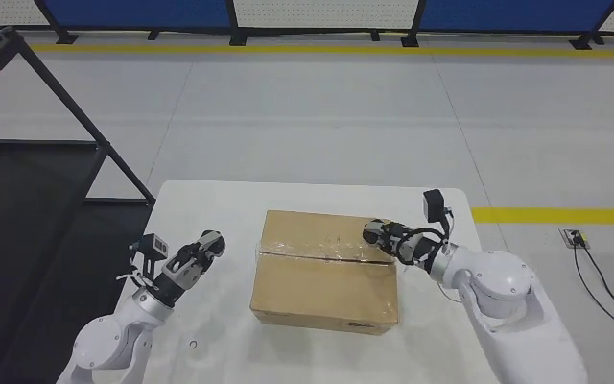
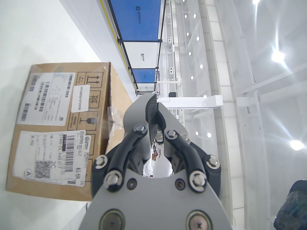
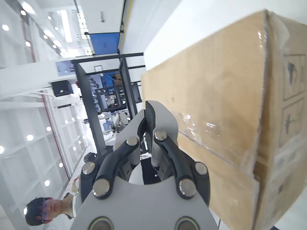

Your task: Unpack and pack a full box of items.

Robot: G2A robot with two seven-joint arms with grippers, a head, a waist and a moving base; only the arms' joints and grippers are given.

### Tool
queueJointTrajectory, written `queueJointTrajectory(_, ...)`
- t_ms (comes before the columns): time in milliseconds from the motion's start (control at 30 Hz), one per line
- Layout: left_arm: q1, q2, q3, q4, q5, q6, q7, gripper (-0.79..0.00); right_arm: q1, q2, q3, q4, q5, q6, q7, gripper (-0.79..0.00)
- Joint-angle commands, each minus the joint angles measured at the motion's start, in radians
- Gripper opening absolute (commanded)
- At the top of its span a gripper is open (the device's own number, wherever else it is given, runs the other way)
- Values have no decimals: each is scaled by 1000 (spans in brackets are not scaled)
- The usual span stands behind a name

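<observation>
A closed brown cardboard box [image 1: 324, 274] sealed with clear tape sits in the middle of the white table [image 1: 221, 206]. My right gripper [image 1: 368, 231] hovers over the box's top near its right end, shut with nothing held; the right wrist view shows its fingers [image 3: 149, 118] pressed together beside the taped seam of the box [image 3: 215, 96]. My left gripper [image 1: 213, 242] is shut and empty, a short way left of the box and above the table. The left wrist view shows the gripper [image 2: 154, 111] next to the labelled end of the box [image 2: 55, 125].
A black metal frame [image 1: 67, 144] stands off the table's left side. A small ring-like object [image 1: 193, 344] lies on the table near the front left. Open table surface runs behind the box and to its left.
</observation>
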Motion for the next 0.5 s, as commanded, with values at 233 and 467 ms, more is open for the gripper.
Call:
queueJointTrajectory(233, 46, 3, -63, -15, -76, -87, -40, 0, -105, 2, 123, -54, 140, -257, -75, 0)
queueJointTrajectory(467, 46, 3, -63, -15, -76, -87, -40, -194, -105, 2, 123, -54, 139, -257, -75, -157)
